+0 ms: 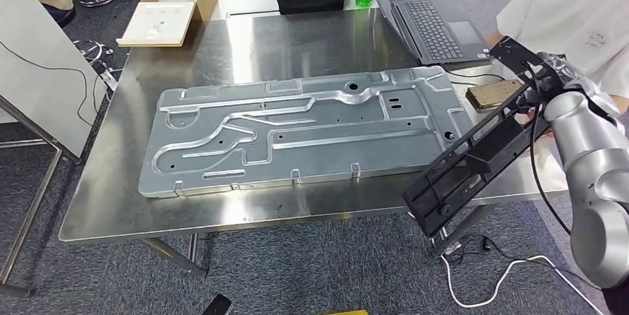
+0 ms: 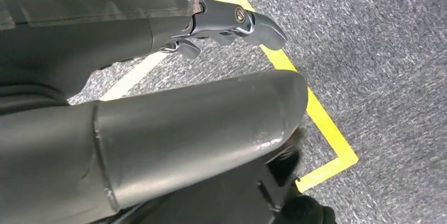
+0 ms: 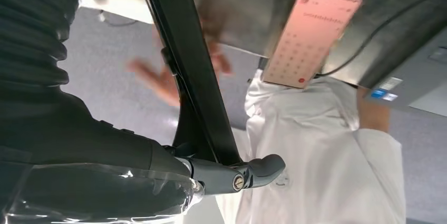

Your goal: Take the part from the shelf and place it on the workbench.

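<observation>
While the long black frame part [image 1: 475, 163] is gripped by the fingers [image 3: 253, 168] of the right hand [image 1: 552, 78] and held slanting over the tabletop's [image 1: 245, 41] right edge, the fetching is judged done and the placing left; the left hand is empty.

Nothing really readable here - the phone [image 3: 311, 34] has rows of tiny blurred characters, and the laptop [image 1: 438, 30] stickers are too small to read.
</observation>
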You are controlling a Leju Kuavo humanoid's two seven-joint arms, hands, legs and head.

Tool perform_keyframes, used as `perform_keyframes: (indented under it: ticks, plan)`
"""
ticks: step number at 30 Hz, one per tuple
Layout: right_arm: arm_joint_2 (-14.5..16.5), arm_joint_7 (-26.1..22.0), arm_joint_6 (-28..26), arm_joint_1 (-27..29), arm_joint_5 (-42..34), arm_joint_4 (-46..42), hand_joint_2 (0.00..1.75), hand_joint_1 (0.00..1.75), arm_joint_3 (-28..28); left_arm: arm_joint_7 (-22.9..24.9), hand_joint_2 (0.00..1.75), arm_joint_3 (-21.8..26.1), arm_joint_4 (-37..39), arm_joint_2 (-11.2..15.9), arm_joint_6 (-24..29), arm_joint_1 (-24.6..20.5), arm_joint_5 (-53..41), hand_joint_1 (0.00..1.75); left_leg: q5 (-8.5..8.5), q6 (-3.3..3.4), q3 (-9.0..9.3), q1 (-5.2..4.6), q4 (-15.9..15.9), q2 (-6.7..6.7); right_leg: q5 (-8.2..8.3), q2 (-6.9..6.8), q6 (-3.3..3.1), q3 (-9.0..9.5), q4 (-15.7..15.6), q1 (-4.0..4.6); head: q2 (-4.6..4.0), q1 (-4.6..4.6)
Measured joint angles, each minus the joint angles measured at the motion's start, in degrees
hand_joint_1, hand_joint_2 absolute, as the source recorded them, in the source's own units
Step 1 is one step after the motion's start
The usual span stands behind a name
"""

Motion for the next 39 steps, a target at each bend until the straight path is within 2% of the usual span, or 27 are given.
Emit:
perform_keyframes:
  ticks: [1, 2, 4, 6, 8, 10, 11, 12, 13, 15, 17, 20, 22, 23, 25, 26, 27, 28, 29, 31, 33, 36, 38, 39]
  plan:
    - [0.00, -0.28, -0.04, -0.21, -0.99, 0.12, 0.00, 0.00, -0.21, -0.02, 0.00, 0.00, -0.01, 0.10, 0.01, -0.04, 0.00, 0.00, 1.06, 0.44, 1.53, -0.19, -3.25, 0.00, 0.01, 0.03, 0.10, -0.02, 0.00, 0.04, 0.00, 0.01]
    - [0.00, -0.52, -0.15, -0.38, -1.90, 0.22, 0.00, 0.00, -0.57, -0.04, 0.00, 0.00, -0.01, 0.20, 0.01, -0.06, 0.00, 0.00, 1.47, 0.75, 2.45, -0.39, -5.27, 0.01, 0.06, 0.05, 0.28, -0.08, -0.04, 0.00, 0.00, 0.01]
    - [0.03, -0.88, -0.65, -0.57, -3.36, 0.39, 0.00, 0.00, -1.45, -0.08, 0.00, 0.00, -0.01, 0.29, 0.02, -0.02, -0.02, 0.00, 1.45, 0.94, 2.91, -0.57, -6.48, 0.01, 0.32, 0.08, 0.87, -0.13, -0.30, -0.13, 0.00, 0.00]
    - [0.03, -1.25, -1.75, -0.60, -4.24, 0.42, 0.00, 0.00, -2.32, -0.09, 0.00, 0.00, 0.01, 0.31, 0.02, 0.03, -0.09, 0.00, 2.12, 1.22, 3.40, -0.25, -7.54, 0.10, -0.06, 0.03, 1.40, -0.18, 0.02, -0.17, 0.00, 0.02]
    - [0.01, -1.51, -3.59, -0.82, -4.86, 0.41, 0.00, 0.00, -3.25, -0.13, 0.00, 0.00, 0.01, 0.30, 0.03, -0.05, -0.14, 0.00, 2.75, 1.53, 3.81, 0.05, -8.51, 0.20, -2.63, 0.02, 1.73, -1.85, 3.95, -0.16, 0.00, 0.05]
    - [0.00, -1.60, -5.01, -0.78, -5.21, 0.49, 0.00, 0.00, -4.07, -0.15, 0.00, 0.00, 0.01, 0.30, 0.04, -0.08, -0.21, 0.00, 2.83, 1.70, 3.78, 0.02, -8.55, 0.20, -5.95, 0.03, 2.08, -5.04, 10.80, -0.23, 0.00, 0.05]
    - [0.00, -1.60, -5.29, -0.57, -5.26, 0.56, 0.00, 0.00, -4.31, -0.15, 0.00, 0.00, 0.01, 0.30, 0.04, -0.03, -0.24, 0.00, 2.80, 1.69, 3.76, 0.02, -8.49, 0.19, -6.67, 0.01, 2.28, -6.21, 13.28, -0.35, 0.00, 0.06]
    - [0.00, -1.61, -5.39, -0.36, -5.28, 0.63, 0.00, 0.00, -4.48, -0.15, 0.00, 0.01, 0.01, 0.30, 0.04, 0.03, -0.27, 0.00, 2.75, 1.64, 3.74, 0.04, -8.37, 0.19, -6.34, -0.02, 2.48, -6.55, 13.91, -0.51, 0.00, 0.05]
    - [0.00, -1.61, -5.44, -0.23, -5.28, 0.69, 0.00, 0.00, -4.56, -0.15, 0.00, 0.02, 0.01, 0.30, 0.03, 0.08, -0.28, 0.00, 2.64, 1.52, 3.71, 0.09, -8.16, 0.18, -5.12, -0.06, 2.64, -5.88, 12.59, -0.70, 0.00, 0.06]
    - [0.00, -1.64, -5.53, -0.22, -5.28, 0.74, 0.00, 0.00, -4.69, -0.15, 0.00, 0.02, 0.00, 0.29, 0.03, 0.10, -0.29, 0.00, 2.20, 1.02, 3.57, 0.24, -7.44, 0.16, -1.80, -0.12, 2.87, -2.35, 5.89, -1.00, 0.00, 0.05]
    - [0.02, -1.93, -5.96, -0.37, -5.29, 0.74, 0.00, 0.00, -4.85, -0.15, 0.00, 0.02, 0.00, 0.32, 0.03, 0.01, -0.29, 0.00, 1.70, 0.32, 3.15, 0.13, -6.54, 0.10, -0.41, -0.04, 2.54, 0.09, 0.98, -0.86, 0.00, 0.05]
    - [0.04, -3.92, -9.10, 0.02, -5.42, 0.52, 0.00, 0.00, -5.24, -0.13, 0.00, 0.02, 0.01, 0.34, 0.04, 0.09, -0.29, 0.00, 1.54, -0.43, 2.78, -0.01, -6.22, 0.03, -0.42, 0.16, 1.36, 0.10, 0.37, -0.67, 0.00, -0.02]
    - [0.10, -5.36, -11.61, 0.30, -5.58, 0.37, 0.00, 0.00, -5.50, -0.14, 0.00, 0.02, 0.01, 0.35, 0.07, 0.18, -0.30, 0.00, 0.36, -1.01, 2.20, 0.11, -4.78, 0.06, -0.25, 0.15, 0.72, 0.09, 0.22, -0.79, 0.00, -0.03]
    - [0.13, -5.84, -12.55, 0.33, -5.71, 0.32, 0.00, 0.00, -5.67, -0.14, 0.00, 0.02, 0.01, 0.36, 0.09, 0.19, -0.30, 0.00, -1.06, -1.31, 1.24, 0.21, -2.58, 0.07, -0.19, 0.11, 0.45, 0.10, 0.15, -0.83, 0.00, -0.03]
    - [0.19, -6.60, -14.02, 0.58, -6.00, 0.26, 0.00, 0.00, -6.04, -0.15, 0.00, 0.02, 0.01, 0.36, 0.12, 0.27, -0.31, 0.00, -4.62, -1.70, -1.86, 0.38, 4.49, 0.08, -0.17, 0.06, 0.12, 0.05, 0.14, -0.71, 0.00, -0.03]
    - [0.23, -7.07, -14.81, 0.86, -6.13, 0.25, 0.00, 0.00, -6.20, -0.15, 0.00, 0.02, 0.01, 0.36, 0.13, 0.35, -0.31, 0.00, -5.77, -1.74, -3.33, 0.43, 7.73, 0.08, -0.17, 0.05, 0.06, 0.04, 0.15, -0.60, 0.00, -0.02]
    - [0.28, -7.90, -15.98, 1.29, -6.25, 0.11, 0.00, 0.00, -6.37, -0.15, 0.00, 0.02, 0.01, 0.35, 0.13, 0.46, -0.30, 0.00, -5.99, -1.66, -4.12, 0.44, 9.43, 0.08, -0.18, 0.06, 0.03, 0.04, 0.17, -0.49, 0.00, -0.02]
    - [0.33, -9.23, -17.53, 1.81, -6.48, -0.21, 0.00, 0.00, -6.58, -0.15, 0.00, 0.02, 0.01, 0.35, 0.13, 0.55, -0.30, 0.00, -5.17, -1.47, -3.94, 0.42, 9.05, 0.08, -0.18, 0.07, 0.03, 0.07, 0.18, -0.38, 0.00, -0.02]
    - [0.39, -11.18, -19.45, 2.39, -6.89, -0.74, 0.00, 0.00, -6.85, -0.15, 0.00, 0.02, 0.01, 0.34, 0.13, 0.62, -0.28, 0.00, -3.50, -1.15, -2.77, 0.37, 6.60, 0.06, -0.18, 0.08, 0.03, 0.11, 0.18, -0.26, 0.00, -0.02]
    - [0.68, -17.26, -24.12, 3.85, -8.32, -2.66, 0.00, 0.00, -7.55, -0.15, 0.00, 0.02, 0.01, 0.35, 0.14, 0.63, -0.24, 0.00, -0.12, -0.19, 1.02, 0.08, -1.12, 0.05, -0.20, 0.08, 0.08, 0.20, 0.14, -0.06, 0.00, -0.02]
    - [1.09, -23.29, -28.09, 5.77, -9.59, -5.09, 0.00, 0.00, -8.21, -0.15, 0.00, 0.02, 0.01, 0.37, 0.18, 0.60, -0.22, 0.00, 1.02, 0.43, 3.31, -0.24, -5.79, 0.05, -0.10, 0.06, 0.38, 0.23, -0.02, 0.00, 0.00, -0.01]
    - [1.88, -27.78, -29.23, 9.16, -11.64, -8.85, 0.00, 0.00, -8.58, -0.15, 0.00, 0.02, 0.01, 0.34, 0.23, 0.71, -0.29, 0.00, 1.45, 0.80, 3.95, -0.17, -7.23, 0.08, 0.18, 0.05, 1.31, 0.52, -0.56, -0.03, 0.00, -0.01]
    - [2.39, -30.85, -28.37, 11.51, -14.49, -12.34, 0.00, 0.00, -8.60, -0.19, 0.00, 0.02, 0.01, 0.28, 0.29, 0.67, -0.31, 0.00, 2.25, 1.25, 4.50, 0.17, -8.56, 0.14, -1.23, 0.00, 1.71, -0.17, 1.11, -0.01, 0.00, 0.03]
    - [2.76, -32.88, -28.23, 13.22, -16.05, -14.82, 0.00, 0.00, -8.60, -0.20, 0.00, 0.02, 0.01, 0.24, 0.33, 0.65, -0.32, 0.00, 2.50, 1.39, 4.65, 0.26, -8.91, 0.15, -2.92, -0.02, 1.81, -1.40, 3.92, -0.08, 0.00, 0.05]
